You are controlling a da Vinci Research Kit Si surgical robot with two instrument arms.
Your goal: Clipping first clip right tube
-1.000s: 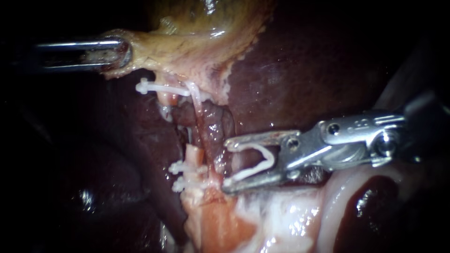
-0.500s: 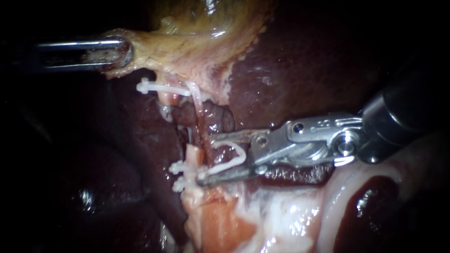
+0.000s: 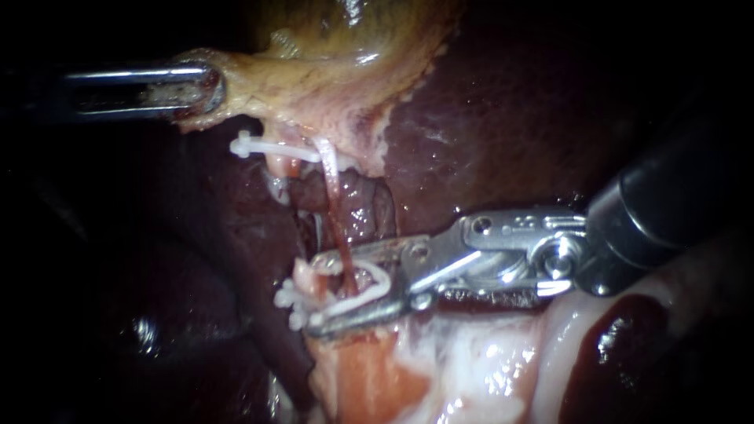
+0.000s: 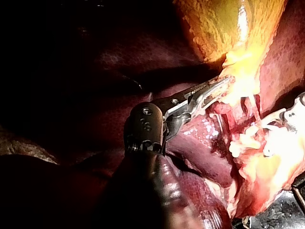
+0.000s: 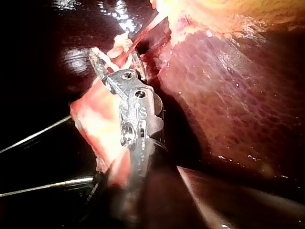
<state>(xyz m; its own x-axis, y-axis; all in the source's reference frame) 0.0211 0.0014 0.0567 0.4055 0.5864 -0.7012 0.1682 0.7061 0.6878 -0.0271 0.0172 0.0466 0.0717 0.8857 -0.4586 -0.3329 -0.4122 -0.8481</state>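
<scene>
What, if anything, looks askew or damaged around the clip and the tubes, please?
Nothing stands out. The right instrument holds its open clip astride the thin red tube, not yet closed, and the left instrument grips the gallbladder edge. The closed clips nearby sit crosswise, none loose.
</scene>
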